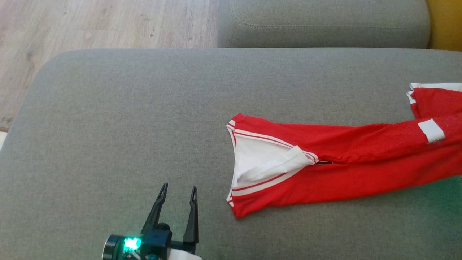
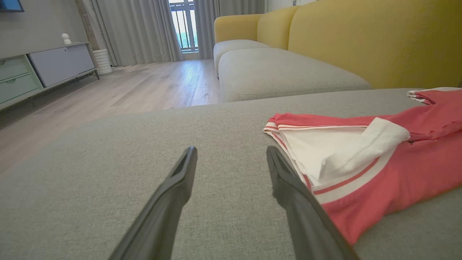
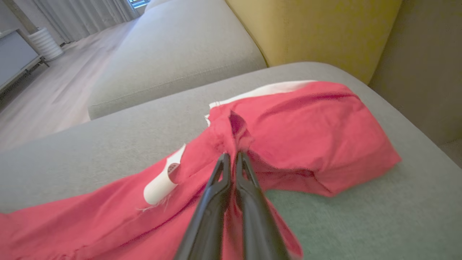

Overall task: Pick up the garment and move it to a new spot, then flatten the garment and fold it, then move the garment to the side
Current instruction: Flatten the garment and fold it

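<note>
The garment (image 1: pixel 346 159) is red with white trim and a white lining. It lies stretched across the grey cushion (image 1: pixel 126 119), its open end toward the middle and the rest running off the right edge. My left gripper (image 1: pixel 179 190) stands open at the lower left, empty, a short way left of the garment's open end (image 2: pixel 325 151). In the left wrist view my left gripper (image 2: pixel 231 153) hovers just above the cushion. My right gripper (image 3: pixel 232 156) is shut on a pinched fold of the garment (image 3: pixel 306 122), near a white tag (image 3: pixel 162 182).
A second grey cushion (image 1: pixel 325 21) lies beyond, with a yellow sofa back (image 2: pixel 361 39) to the right. Wooden floor (image 1: pixel 90 25) lies past the cushion's left and far edges. A low cabinet (image 2: pixel 43 68) stands against the far wall.
</note>
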Controlling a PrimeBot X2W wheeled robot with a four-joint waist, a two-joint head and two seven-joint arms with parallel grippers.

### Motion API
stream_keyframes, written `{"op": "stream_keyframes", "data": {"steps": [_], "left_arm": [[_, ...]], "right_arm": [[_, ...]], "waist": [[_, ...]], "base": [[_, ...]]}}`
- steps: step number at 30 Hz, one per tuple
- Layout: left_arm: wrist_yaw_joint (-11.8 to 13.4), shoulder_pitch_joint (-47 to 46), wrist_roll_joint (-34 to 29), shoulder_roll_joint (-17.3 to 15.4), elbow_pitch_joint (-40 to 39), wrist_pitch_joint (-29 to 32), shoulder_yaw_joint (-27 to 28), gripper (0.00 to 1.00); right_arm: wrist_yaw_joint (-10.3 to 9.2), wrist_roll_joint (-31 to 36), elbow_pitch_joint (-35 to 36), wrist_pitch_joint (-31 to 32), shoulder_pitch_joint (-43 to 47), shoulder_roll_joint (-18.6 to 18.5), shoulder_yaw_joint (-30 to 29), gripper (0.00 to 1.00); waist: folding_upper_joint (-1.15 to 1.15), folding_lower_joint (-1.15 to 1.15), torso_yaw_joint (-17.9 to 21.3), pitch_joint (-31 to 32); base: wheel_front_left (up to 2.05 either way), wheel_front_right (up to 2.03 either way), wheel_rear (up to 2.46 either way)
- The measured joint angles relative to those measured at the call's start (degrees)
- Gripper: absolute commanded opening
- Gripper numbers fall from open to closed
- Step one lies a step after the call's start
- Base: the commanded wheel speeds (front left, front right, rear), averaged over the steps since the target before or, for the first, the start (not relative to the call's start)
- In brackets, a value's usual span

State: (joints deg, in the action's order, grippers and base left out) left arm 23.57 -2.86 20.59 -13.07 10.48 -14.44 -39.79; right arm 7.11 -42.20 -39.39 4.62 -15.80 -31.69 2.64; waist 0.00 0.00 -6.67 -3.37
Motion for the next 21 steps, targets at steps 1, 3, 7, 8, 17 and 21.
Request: {"op": "stream_keyframes", "data": {"steps": [1,3,7,8,17,21], "left_arm": [[-0.34,0.02,0.00,0.09,0.25,0.00,0.42,1.00],[-0.45,0.27,-0.01,0.18,0.36,0.00,0.62,1.00],[-0.79,1.20,-0.09,0.23,0.57,0.00,0.68,1.00],[-0.91,1.19,-0.09,0.24,0.59,0.00,0.71,1.00],[-1.89,1.16,-0.49,0.51,1.12,0.00,0.90,1.00],[-1.98,1.17,-0.49,0.70,1.57,0.00,0.98,1.00]], "right_arm": [[-0.01,0.69,3.65,1.15,0.13,0.31,-0.11,0.00],[-0.01,1.41,8.09,2.63,0.17,0.76,-0.12,0.00],[-0.01,3.60,17.83,6.69,0.36,3.59,-0.31,0.00],[-0.01,3.98,20.18,7.87,0.59,4.52,-0.33,0.00],[-0.01,7.79,34.44,16.40,4.21,13.40,2.71,0.00],[-0.01,8.48,36.43,18.19,4.78,17.01,6.49,0.00]], "waist": [[0.00,0.00,0.05,0.28],[0.00,0.00,0.07,0.49],[0.00,0.00,-0.05,0.98],[0.00,0.00,-0.16,1.07],[0.00,0.00,-2.97,1.53],[0.00,0.00,-4.38,1.63]], "base": [[0.00,0.00,0.00],[0.00,0.00,0.00],[0.00,0.00,0.00],[0.00,0.00,0.00],[0.00,0.00,0.00],[0.00,0.00,0.00]]}}
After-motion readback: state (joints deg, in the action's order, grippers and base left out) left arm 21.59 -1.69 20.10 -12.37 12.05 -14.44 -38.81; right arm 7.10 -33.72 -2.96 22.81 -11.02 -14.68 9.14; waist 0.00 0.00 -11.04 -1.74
